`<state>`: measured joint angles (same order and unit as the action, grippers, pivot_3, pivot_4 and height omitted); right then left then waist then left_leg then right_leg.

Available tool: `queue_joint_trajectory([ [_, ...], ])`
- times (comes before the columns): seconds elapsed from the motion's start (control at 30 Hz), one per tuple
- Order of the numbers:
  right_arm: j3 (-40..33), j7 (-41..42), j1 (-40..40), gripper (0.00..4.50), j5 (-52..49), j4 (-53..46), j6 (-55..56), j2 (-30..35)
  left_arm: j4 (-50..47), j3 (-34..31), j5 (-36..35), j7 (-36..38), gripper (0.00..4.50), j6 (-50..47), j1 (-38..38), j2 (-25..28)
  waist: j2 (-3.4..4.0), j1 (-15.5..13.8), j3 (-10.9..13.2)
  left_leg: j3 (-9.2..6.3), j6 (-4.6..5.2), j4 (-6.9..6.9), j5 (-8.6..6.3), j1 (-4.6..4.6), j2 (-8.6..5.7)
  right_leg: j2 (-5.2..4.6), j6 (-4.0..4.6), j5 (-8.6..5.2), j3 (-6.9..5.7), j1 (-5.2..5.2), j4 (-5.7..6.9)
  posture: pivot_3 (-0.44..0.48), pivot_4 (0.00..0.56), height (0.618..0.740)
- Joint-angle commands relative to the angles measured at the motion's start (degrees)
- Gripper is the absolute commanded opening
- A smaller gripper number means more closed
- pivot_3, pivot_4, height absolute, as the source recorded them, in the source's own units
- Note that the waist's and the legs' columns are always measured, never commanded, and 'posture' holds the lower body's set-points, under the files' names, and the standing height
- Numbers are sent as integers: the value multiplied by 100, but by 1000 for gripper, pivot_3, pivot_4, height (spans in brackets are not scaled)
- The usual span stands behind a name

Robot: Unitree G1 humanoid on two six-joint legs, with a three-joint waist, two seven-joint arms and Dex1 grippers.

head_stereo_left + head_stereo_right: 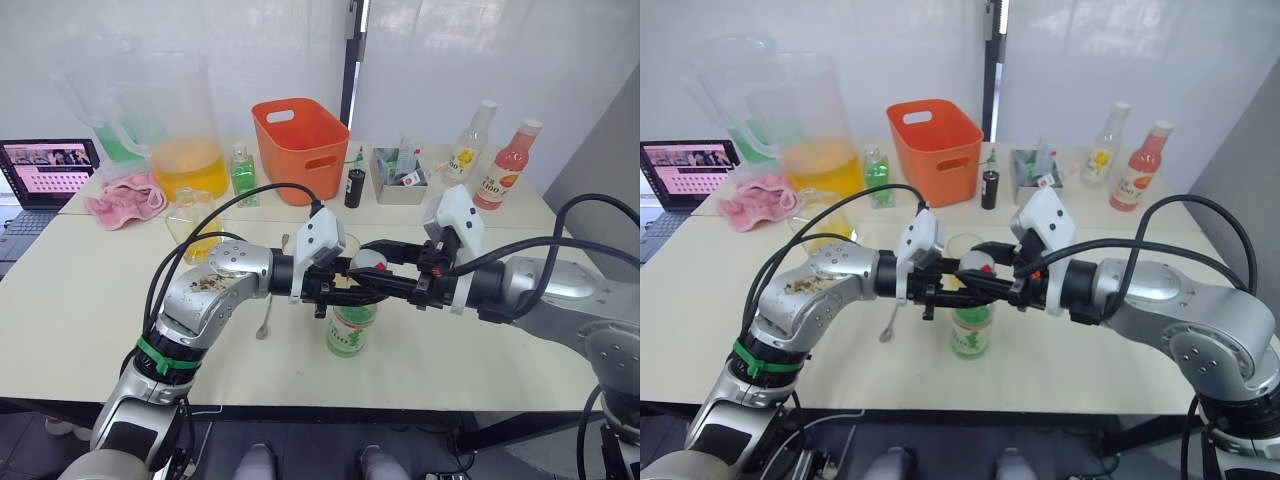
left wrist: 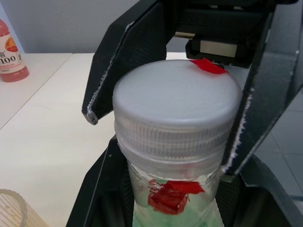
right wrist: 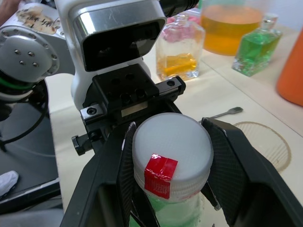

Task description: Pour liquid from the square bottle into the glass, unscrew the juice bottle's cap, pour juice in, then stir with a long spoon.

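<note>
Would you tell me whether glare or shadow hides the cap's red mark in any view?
Left wrist view: cap evenly lit, mark plain at its edge. Right wrist view: cap top bright white, mark plain. Left eye view: bright white wall behind, no glare on the table.

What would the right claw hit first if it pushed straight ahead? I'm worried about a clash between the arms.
Probably the left claw: it faces the right claw head-on across the cap, apparently very close, though depth is uncertain.

Orange basket (image 1: 300,147), pink cloth (image 1: 125,197), laptop (image 1: 48,172) behind.
</note>
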<state>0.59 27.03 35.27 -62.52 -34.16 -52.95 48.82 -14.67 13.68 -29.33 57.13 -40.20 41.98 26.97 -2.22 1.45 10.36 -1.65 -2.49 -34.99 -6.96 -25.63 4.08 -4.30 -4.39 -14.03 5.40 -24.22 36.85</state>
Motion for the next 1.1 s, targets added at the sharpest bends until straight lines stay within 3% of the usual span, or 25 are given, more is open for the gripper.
queue_joint_trajectory([
  [0.03,371,1140,190,1717,492,262,337,61,-371,-220,-116,-70,1601,-44,-9,94,0,5,0,0,0,1,0,0,0,0,-1,0,0,0,0,0,150,703],
  [0.23,947,3233,702,1717,1507,1174,1231,91,-618,-323,-197,-222,1600,-173,-222,193,0,52,0,1,0,-1,0,2,0,0,-5,2,-1,2,0,0,150,703],
  [0.4,1656,5123,1612,1717,2400,2470,2171,-287,-720,-385,-280,-295,1600,-256,-325,247,0,109,0,2,0,1,0,5,0,0,-10,4,-1,1,3,0,150,703],
  [0.6,1772,6067,2016,1717,2826,3175,2512,-683,-724,-391,-351,-306,1598,-358,-349,278,1,96,0,0,-1,3,0,3,0,0,-13,2,-2,2,6,0,150,703],
  [0.83,1481,6175,2177,1717,2850,3262,2390,-987,-719,-403,-379,-301,1598,-302,-425,287,1,93,0,-1,-1,3,0,4,0,1,-13,2,-4,-2,15,0,150,703],
  [0.9,1221,5959,2148,2767,2749,3042,2256,-928,-688,-388,-380,-274,1597,-277,-440,277,2,92,1,-1,-1,2,0,4,0,1,-13,2,-3,-2,15,0,150,703],
  [1.07,814,5633,2004,4440,2533,2541,1893,-774,-643,-363,-393,-243,1597,-251,-439,256,2,77,1,-1,-1,2,0,3,0,1,-13,2,-3,-3,17,0,150,703],
  [1.1,613,5373,1882,4500,2451,2323,1714,-708,-625,-353,-400,-223,1597,-241,-441,246,2,75,1,-1,-1,1,0,3,0,0,-13,2,-4,-2,17,0,150,703],
])
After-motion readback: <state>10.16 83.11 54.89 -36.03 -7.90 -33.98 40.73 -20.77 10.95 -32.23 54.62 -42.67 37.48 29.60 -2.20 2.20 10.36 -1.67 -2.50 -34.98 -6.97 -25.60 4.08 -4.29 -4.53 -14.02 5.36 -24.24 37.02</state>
